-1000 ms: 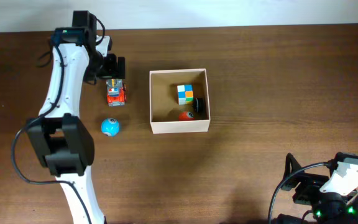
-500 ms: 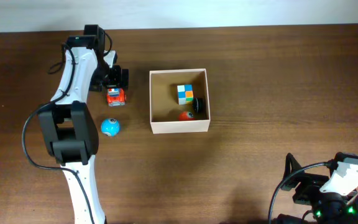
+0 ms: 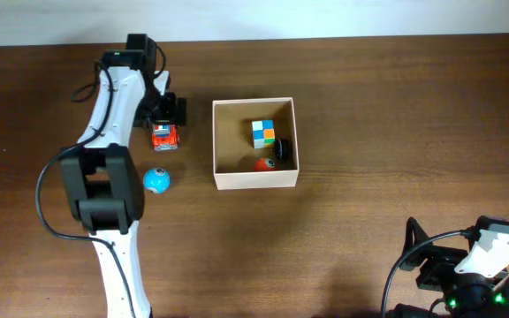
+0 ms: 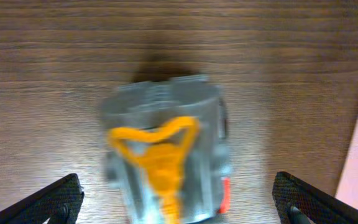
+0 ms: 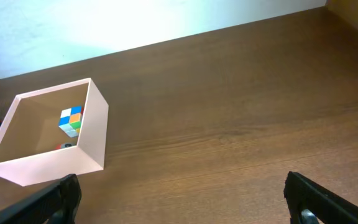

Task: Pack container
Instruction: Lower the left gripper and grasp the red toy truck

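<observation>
Left gripper (image 4: pixel 178 198): spread wide, straddling truck (image 4: pixel 165 163), no contact visible. Truck just left of container (image 3: pixel 254 181), apart from its wall. Right gripper (image 5: pixel 182 190): likewise wide, holding nothing, high over near right corner of table (image 3: pixel 396 106), well apart from all else. Container mid-table, upright, open top. Inside: 1 coloured cube (image 3: pixel 264 133), 1 red ball (image 3: pixel 262 164), 1 black item (image 3: pixel 282 148), too small to identify. Outside, near truck: 1 blue ball (image 3: pixel 156 180).

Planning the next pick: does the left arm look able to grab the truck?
Probably yes: the left arm has its jaws open on either side of the truck, with nothing in between.
</observation>
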Available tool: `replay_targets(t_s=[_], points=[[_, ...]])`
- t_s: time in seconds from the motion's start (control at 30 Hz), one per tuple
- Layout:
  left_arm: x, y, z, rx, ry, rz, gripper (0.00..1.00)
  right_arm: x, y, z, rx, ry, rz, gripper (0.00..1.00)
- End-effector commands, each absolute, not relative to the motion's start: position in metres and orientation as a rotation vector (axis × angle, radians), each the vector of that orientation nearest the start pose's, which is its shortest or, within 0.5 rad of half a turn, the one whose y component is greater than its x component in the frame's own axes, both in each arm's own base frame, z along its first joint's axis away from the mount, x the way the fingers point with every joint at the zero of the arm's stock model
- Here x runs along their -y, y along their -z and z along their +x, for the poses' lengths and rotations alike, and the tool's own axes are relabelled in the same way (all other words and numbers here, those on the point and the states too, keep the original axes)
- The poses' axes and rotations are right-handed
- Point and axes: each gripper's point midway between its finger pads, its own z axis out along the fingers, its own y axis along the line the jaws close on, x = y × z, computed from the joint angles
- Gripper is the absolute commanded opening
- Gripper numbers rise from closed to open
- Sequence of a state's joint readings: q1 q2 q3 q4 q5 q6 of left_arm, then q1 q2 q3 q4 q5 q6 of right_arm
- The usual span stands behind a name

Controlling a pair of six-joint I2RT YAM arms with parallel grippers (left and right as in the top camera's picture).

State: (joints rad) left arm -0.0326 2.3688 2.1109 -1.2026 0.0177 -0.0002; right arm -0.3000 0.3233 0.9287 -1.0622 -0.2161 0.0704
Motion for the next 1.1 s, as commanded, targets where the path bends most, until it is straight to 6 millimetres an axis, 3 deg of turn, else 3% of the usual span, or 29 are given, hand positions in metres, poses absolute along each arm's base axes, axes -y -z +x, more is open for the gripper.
replay_targets(t_s=[0.0, 0.23, 0.43, 0.47, 0.53, 0.9, 1.07], points=[[0.0287, -0.0464, 0.4885, -3.029, 0.003, 0.107, 0.99, 0.0094, -0.2860, 0.1562, -1.981, -0.070, 0.229, 0.99], [0.0227, -0.0468, 0.4892, -3.026, -0.080, 0.062, 0.99, 0.0095, -0.2859, 0.1562, -1.981, -0.070, 0.229, 0.99], [0.0218, -0.0467, 0.4890, -3.027, -0.079, 0.059, 0.93, 0.0094, -0.2860, 0.1562, -1.981, -0.070, 0.229, 0.99], [0.0218, -0.0467, 0.4890, -3.027, -0.079, 0.059, 0.91, 0.0095, -0.2860, 0.1563, -1.980, -0.070, 0.229, 0.99], [0.0219, -0.0467, 0.4891, -3.027, -0.079, 0.059, 0.75, 0.0095, -0.2859, 0.1562, -1.981, -0.070, 0.229, 0.99], [0.0209, -0.0467, 0.4887, -3.029, -0.079, 0.056, 0.60, 0.0094, -0.2860, 0.1562, -1.981, -0.070, 0.229, 0.99], [0.0208, -0.0465, 0.4871, -3.035, -0.080, 0.057, 0.58, 0.0095, -0.2859, 0.1562, -1.981, -0.070, 0.229, 0.99]])
